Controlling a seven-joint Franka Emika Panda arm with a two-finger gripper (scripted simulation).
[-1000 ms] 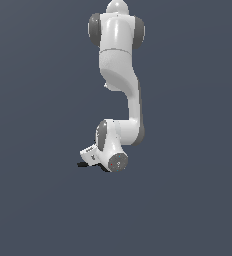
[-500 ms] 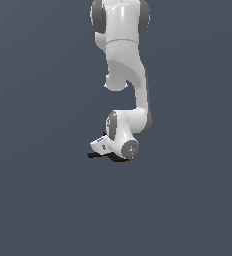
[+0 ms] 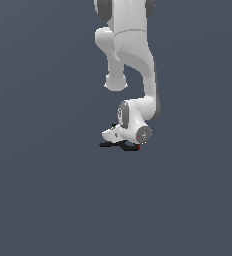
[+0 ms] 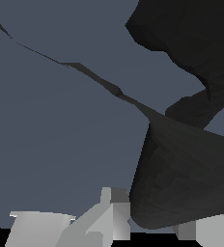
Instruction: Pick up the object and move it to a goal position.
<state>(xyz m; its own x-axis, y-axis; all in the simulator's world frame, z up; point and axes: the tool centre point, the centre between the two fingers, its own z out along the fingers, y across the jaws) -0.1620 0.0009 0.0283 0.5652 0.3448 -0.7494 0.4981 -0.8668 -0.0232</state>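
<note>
The object, a small black spring clamp point(image 3: 113, 145) with a tiny red tip point(image 3: 139, 147), hangs just under my white gripper point(image 3: 120, 141) in the exterior view, in the lower middle of the picture. The gripper is shut on the clamp and holds it in the air. In the wrist view the clamp point(image 4: 181, 178) fills much of the picture as a dark rounded body. One thin handle point(image 4: 85, 72) of it stretches away. My grey fingers point(image 4: 111, 217) show at the edge beside the clamp's body. No goal marker shows.
The white arm point(image 3: 130, 45) comes down from the top of the exterior view, bent over the gripper. Only a plain dark grey background shows around it.
The gripper has moved toward the exterior view's right and a little upward, with the clamp going along under it. The arm's upper links have swung the same way.
</note>
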